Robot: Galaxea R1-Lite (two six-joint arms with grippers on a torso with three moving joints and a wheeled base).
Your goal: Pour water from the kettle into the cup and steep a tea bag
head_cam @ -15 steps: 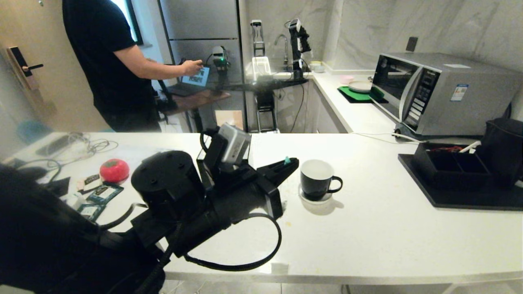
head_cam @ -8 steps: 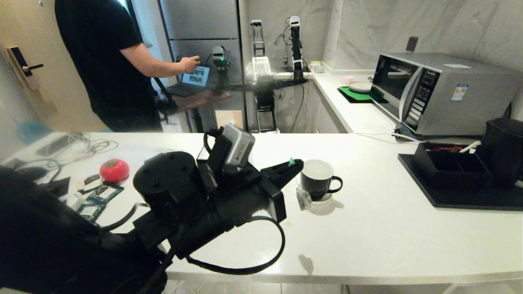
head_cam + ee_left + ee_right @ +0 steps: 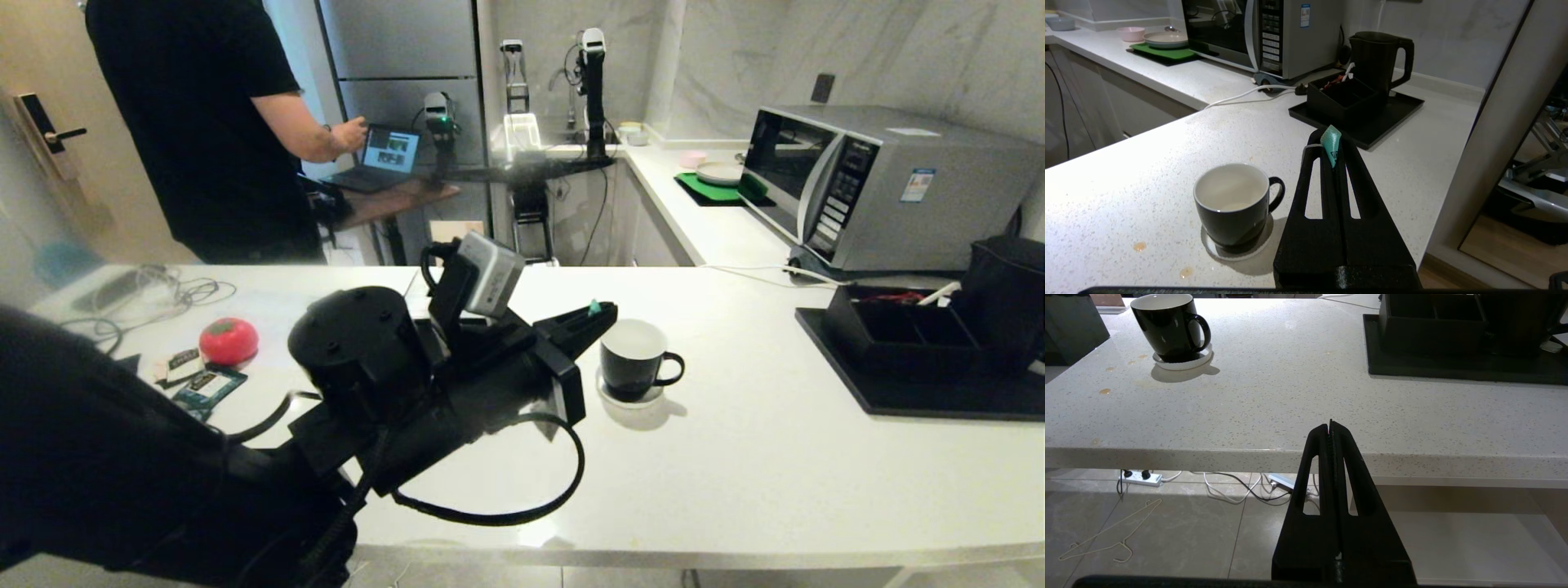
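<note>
**Left gripper closes in on the cup with the tag pinched**

Since a second ago, our left gripper has risen and edged toward the cup; the person beyond the counter has shifted leftward at the laptop.

Nearest us, our right gripper is held higher than the counter's front edge, well short of the cup, its fingers pressed together on nothing. Our left gripper hovers just beside the cup, on the side away from its handle, fingers clamped on a small teal tag with a white string trailing from it. We cannot see the tea bag itself.

The cup stands upright on a pale coaster on the white counter, white inside, handle turned toward the kettle. Well apart from the cup, the kettle stands on a black tray behind a black box. Farther beyond the cup sits the microwave.
</note>
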